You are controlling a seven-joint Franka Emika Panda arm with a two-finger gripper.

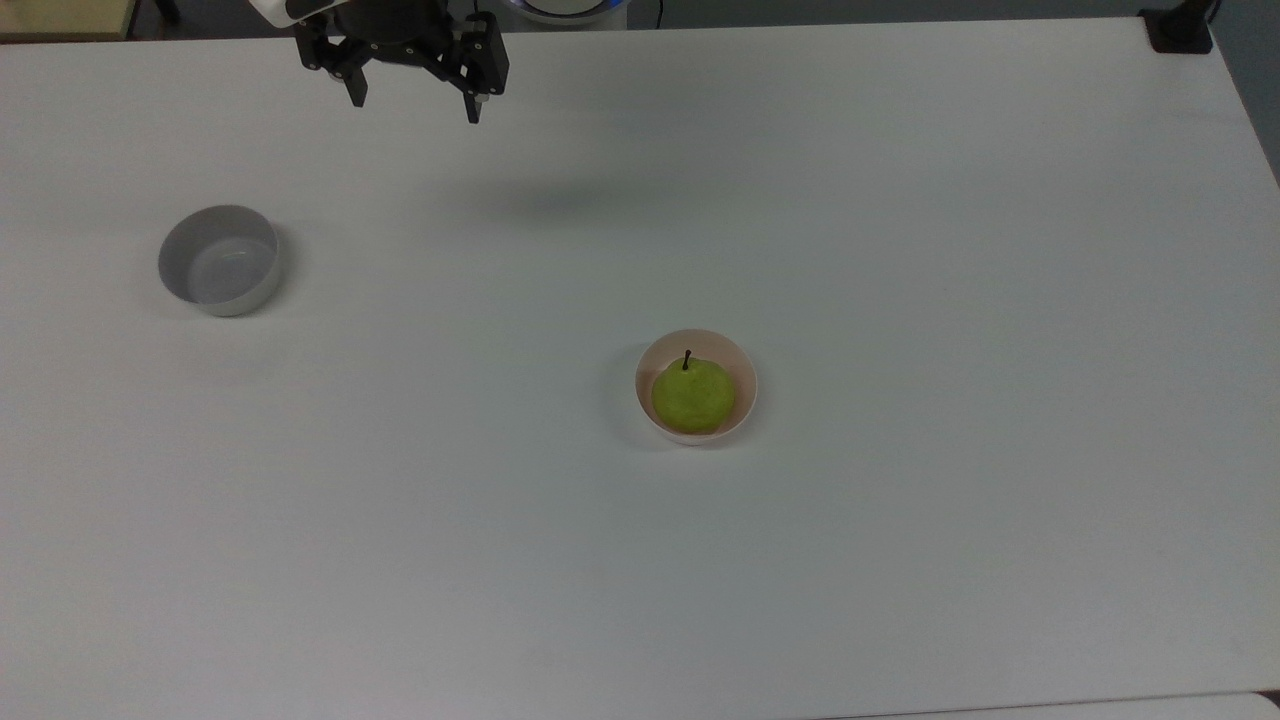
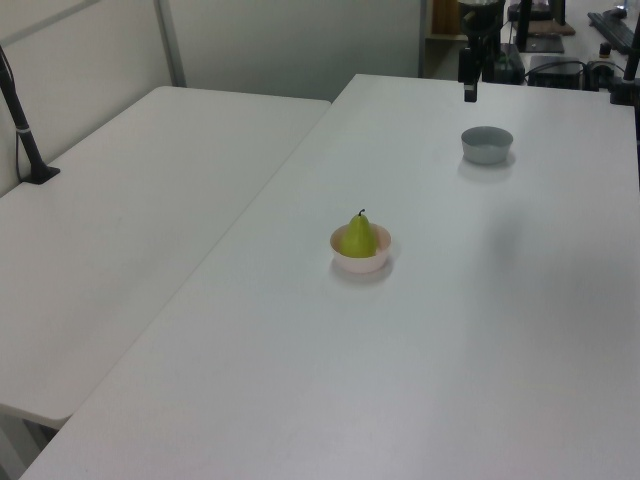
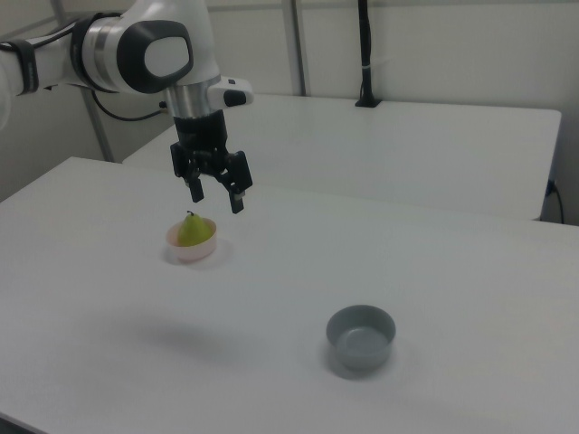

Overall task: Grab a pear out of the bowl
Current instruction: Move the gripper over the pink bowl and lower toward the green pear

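Pear in the pink bowl, gripper high above the table with its jaws spread

The pear [image 1: 693, 397] is matte yellow-green, rounded, with a short dark stem, and sits upright in the small round pale pink bowl [image 1: 741, 376] (it nearly fills the inside) around the middle of the smooth white table [image 1: 900, 250], well clear of every edge. The black two-finger gripper [image 1: 415, 103] hangs empty over the top view's far edge, towards its left corner, well apart from the bowl. A grey-white round bowl [image 1: 219, 259], smooth-walled, stands near the top view's left edge, with open tabletop between it and the pink one.
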